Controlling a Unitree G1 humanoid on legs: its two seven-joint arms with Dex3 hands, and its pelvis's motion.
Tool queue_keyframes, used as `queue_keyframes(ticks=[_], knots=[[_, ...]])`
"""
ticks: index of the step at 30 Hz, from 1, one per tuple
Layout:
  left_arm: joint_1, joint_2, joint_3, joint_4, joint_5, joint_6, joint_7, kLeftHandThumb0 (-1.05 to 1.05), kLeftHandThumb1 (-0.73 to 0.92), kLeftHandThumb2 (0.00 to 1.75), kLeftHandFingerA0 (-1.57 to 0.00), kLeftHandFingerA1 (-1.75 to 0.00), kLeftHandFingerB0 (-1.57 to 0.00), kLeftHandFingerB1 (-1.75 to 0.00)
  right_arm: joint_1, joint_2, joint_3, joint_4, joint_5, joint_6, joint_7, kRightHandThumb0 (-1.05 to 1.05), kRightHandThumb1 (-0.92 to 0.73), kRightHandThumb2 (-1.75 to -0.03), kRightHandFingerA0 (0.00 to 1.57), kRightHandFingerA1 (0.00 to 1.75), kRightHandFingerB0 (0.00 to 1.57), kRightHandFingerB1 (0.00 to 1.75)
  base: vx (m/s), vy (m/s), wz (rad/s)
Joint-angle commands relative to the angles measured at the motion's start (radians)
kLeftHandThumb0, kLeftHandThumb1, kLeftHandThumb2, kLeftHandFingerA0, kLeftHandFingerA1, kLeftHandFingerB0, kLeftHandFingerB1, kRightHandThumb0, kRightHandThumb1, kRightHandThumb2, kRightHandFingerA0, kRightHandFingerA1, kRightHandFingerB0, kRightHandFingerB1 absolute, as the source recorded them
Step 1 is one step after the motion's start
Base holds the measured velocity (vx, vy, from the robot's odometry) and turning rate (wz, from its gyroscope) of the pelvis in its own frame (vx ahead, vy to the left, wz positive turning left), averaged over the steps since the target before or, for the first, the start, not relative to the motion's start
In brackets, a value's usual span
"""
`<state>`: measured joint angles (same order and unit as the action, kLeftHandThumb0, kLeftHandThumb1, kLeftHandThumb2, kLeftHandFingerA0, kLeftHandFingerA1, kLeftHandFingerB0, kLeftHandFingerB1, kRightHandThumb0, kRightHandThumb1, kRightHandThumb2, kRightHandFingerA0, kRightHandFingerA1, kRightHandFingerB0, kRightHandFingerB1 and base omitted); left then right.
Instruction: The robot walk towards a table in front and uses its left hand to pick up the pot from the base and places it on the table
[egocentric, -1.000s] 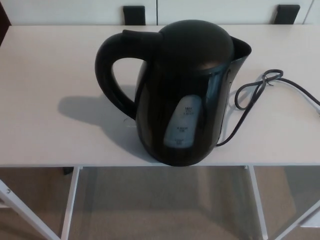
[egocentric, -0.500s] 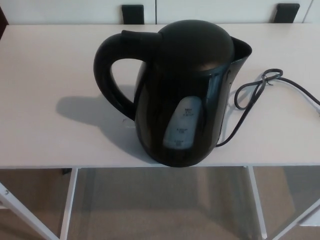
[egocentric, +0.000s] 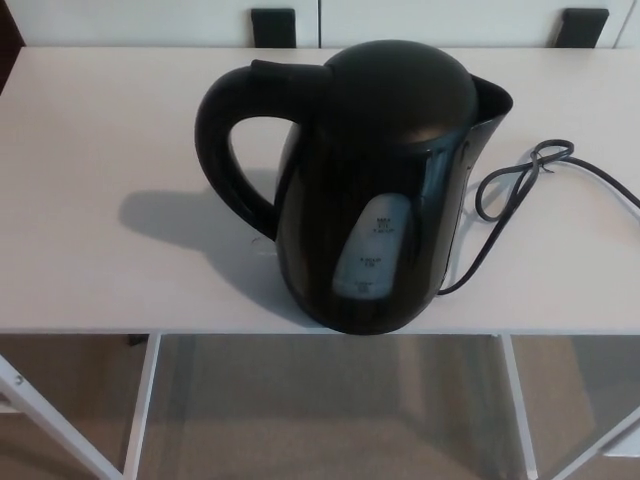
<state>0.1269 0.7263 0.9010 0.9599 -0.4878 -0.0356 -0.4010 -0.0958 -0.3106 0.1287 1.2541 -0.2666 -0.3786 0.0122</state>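
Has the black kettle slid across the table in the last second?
No. The kettle keeps its place beside the cord; the whole picture shifted slightly, so the camera moved.

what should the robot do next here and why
Probably swing the left hand in toward the handle: neither hand is in view, the black kettle stands upright near the table's front edge, and its handle juts toward the robot's left, free of the cord on the other side.

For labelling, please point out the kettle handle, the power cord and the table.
kettle handle (egocentric: 211, 145), head view, middle of its curve.
power cord (egocentric: 541, 158), head view, knot in its loop.
table (egocentric: 90, 270), head view, bare top at left.
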Motion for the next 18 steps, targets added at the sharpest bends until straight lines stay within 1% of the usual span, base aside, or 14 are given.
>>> queue_keyframes(ticks=[1,2,3,6,7,8,11,12,13,14,15,16,17,18], knots=[[-0.022,0.024,0.035,-0.243,-0.064,0.068,0.049,-0.22,0.51,0.55,-0.42,-0.40,-0.31,-0.32,-0.004,-0.005,-0.010,0.007,0.009,0.030,0.012,-0.62,-0.65,-0.60,0.79,0.55,0.57,0.44,-0.01,0.003,0.10],[-0.023,0.011,0.034,-0.323,-0.067,0.092,0.073,-0.23,0.50,0.55,-0.37,-0.39,-0.31,-0.32,-0.005,-0.005,-0.011,0.007,0.010,0.025,0.012,-0.62,-0.65,-0.60,0.81,0.56,0.57,0.43,0.00,0.000,0.00],[-0.024,-0.007,0.032,-0.417,-0.074,0.120,0.101,-0.23,0.50,0.55,-0.37,-0.39,-0.31,-0.32,-0.005,-0.006,-0.012,0.007,0.011,0.018,0.013,-0.62,-0.65,-0.60,0.81,0.56,0.57,0.43,0.00,0.000,0.00],[-0.015,-0.019,0.040,-0.451,-0.072,0.141,0.112,-0.23,0.50,0.55,-0.37,-0.39,-0.31,-0.32,-0.005,-0.006,-0.012,0.007,0.011,0.018,0.013,-0.62,-0.65,-0.60,0.81,0.56,0.57,0.43,0.00,0.000,0.00],[-0.032,-0.058,0.000,-0.647,-0.091,0.171,0.144,-0.27,0.49,0.55,-0.31,-0.41,-0.29,-0.31,-0.011,-0.008,-0.015,0.008,0.014,0.016,0.018,-0.62,-0.66,-0.60,0.79,0.55,0.56,0.43,0.00,0.000,0.00],[-0.048,-0.074,-0.031,-0.754,-0.112,0.191,0.145,-0.33,0.50,0.56,-0.26,-0.47,-0.25,-0.30,-0.011,-0.008,-0.017,0.007,0.015,0.013,0.018,-0.63,-0.65,-0.61,0.80,0.56,0.57,0.44,0.00,0.000,0.00],[-0.075,-0.092,-0.059,-0.832,-0.137,0.204,0.130,-0.37,0.50,0.55,-0.24,-0.50,-0.23,-0.30,-0.015,-0.010,-0.016,0.003,0.015,0.015,0.016,-0.63,-0.65,-0.61,0.81,0.56,0.56,0.43,0.00,0.000,0.00],[-0.099,-0.100,-0.084,-0.865,-0.137,0.214,0.137,-0.45,0.48,0.56,-0.23,-0.54,-0.24,-0.29,-0.018,-0.010,-0.016,0.001,0.014,0.018,0.016,-0.62,-0.65,-0.60,0.80,0.55,0.56,0.43,0.00,0.000,0.00],[-0.130,-0.105,-0.132,-0.903,-0.122,0.221,0.142,-0.60,0.39,0.76,-0.14,-0.63,-0.14,-0.45,-0.023,-0.010,-0.016,0.001,0.014,0.021,0.015,-0.62,-0.65,-0.61,0.81,0.55,0.56,0.43,0.00,0.000,0.00],[-0.162,-0.108,-0.186,-0.942,-0.096,0.229,0.148,-0.60,0.39,0.76,-0.14,-0.63,-0.14,-0.45,-0.028,-0.009,-0.016,0.001,0.014,0.022,0.014,-0.62,-0.65,-0.61,0.81,0.55,0.56,0.43,0.00,0.000,0.00],[-0.188,-0.108,-0.221,-0.948,-0.075,0.229,0.144,-0.63,0.50,0.54,-0.09,-0.73,-0.14,-0.41,-0.031,-0.007,-0.014,0.003,0.012,0.019,0.013,-0.63,-0.65,-0.61,0.81,0.56,0.55,0.44,0.00,0.000,0.00],[-0.215,-0.113,-0.261,-0.964,-0.062,0.246,0.147,-0.72,0.49,0.54,-0.03,-0.75,-0.05,-0.53,-0.034,-0.006,-0.011,0.003,0.008,0.019,0.010,-0.63,-0.66,-0.60,0.81,0.56,0.55,0.44,0.00,0.000,0.00],[-0.232,-0.115,-0.289,-0.975,-0.054,0.258,0.149,-0.72,0.49,0.54,-0.03,-0.75,-0.05,-0.53,-0.036,-0.006,-0.008,0.003,0.005,0.019,0.007,-0.63,-0.66,-0.60,0.81,0.56,0.55,0.44,0.00,0.000,0.00],[-0.280,-0.140,-0.364,-0.991,-0.020,0.270,0.158,-0.41,0.18,0.86,-0.01,-0.55,0.00,-0.53,-0.039,-0.005,-0.010,0.003,0.008,0.023,0.014,-0.62,-0.66,-0.60,0.80,0.55,0.54,0.45,0.00,0.000,0.00]])
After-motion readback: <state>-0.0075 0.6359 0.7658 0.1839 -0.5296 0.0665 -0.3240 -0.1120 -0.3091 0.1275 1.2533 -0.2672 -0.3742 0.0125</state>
